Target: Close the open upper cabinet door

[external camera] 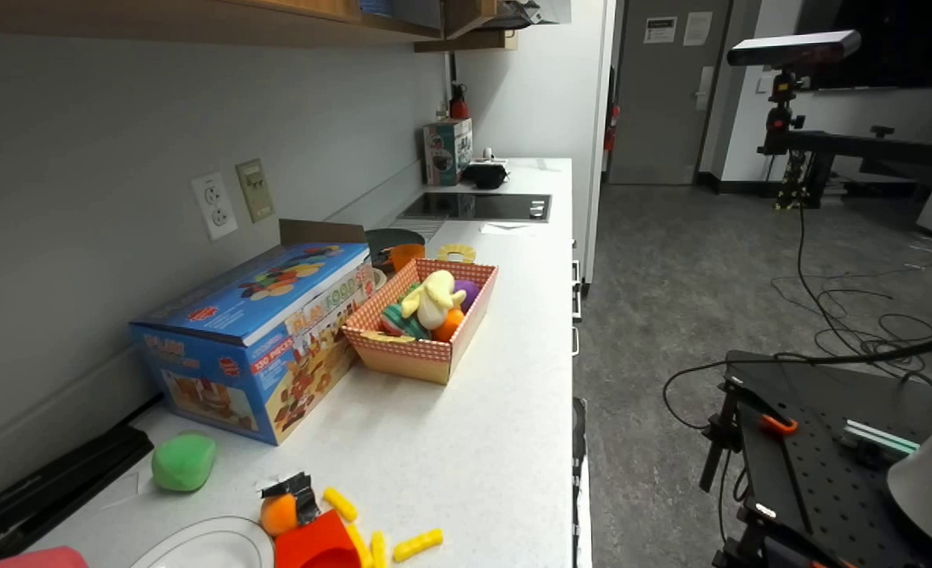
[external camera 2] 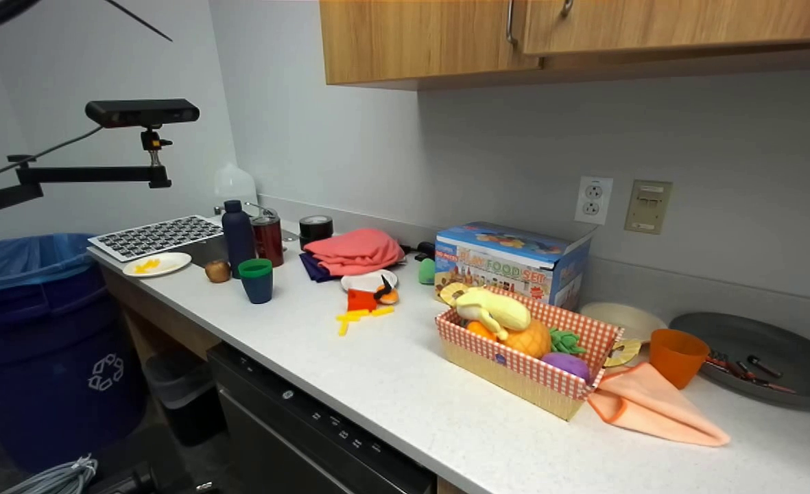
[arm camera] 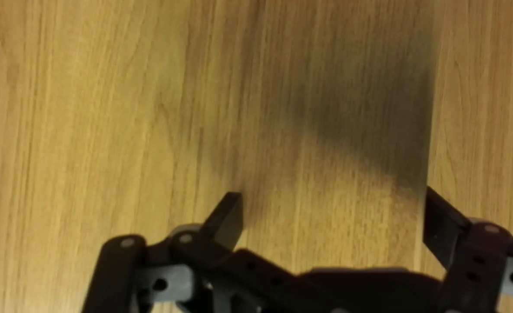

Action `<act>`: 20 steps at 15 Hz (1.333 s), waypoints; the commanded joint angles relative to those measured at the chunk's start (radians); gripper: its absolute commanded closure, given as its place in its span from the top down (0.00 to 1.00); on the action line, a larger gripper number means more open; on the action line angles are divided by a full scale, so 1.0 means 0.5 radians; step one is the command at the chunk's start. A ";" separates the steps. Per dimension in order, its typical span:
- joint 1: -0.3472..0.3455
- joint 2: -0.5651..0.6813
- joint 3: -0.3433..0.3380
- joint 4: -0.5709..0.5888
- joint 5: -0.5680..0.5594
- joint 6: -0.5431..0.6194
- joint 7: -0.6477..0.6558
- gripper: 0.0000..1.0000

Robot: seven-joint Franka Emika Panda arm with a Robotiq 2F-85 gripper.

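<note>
The upper cabinet door is light tan wood. In an exterior view the door [external camera: 466, 17] stands swung outward at the top edge, beside the cabinet opening. In the other view direction the door [external camera 2: 686, 24] shows only its lower part, with its free edge standing out past the neighbouring door [external camera 2: 425, 41]. The wrist view is filled by flat wood panelling [arm camera: 130, 121] with a straight vertical edge right of middle. My gripper [arm camera: 333, 204] is open, its fingers wide apart close in front of the wood, with nothing between them. Its right fingertip lies at that edge; contact cannot be told.
Metal handles [external camera 2: 511, 20] stick out from the cabinet fronts. A dark, partly cut-off shape [external camera: 522, 12] is beside the open door. Below, the white counter [external camera: 505, 410] bears a play food box [external camera: 229, 331] and a checked basket [external camera: 402, 364]. A camera arm [external camera: 868, 146] reaches in from the side.
</note>
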 commanded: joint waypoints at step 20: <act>-0.313 0.013 0.081 0.145 0.065 0.004 0.172 1.00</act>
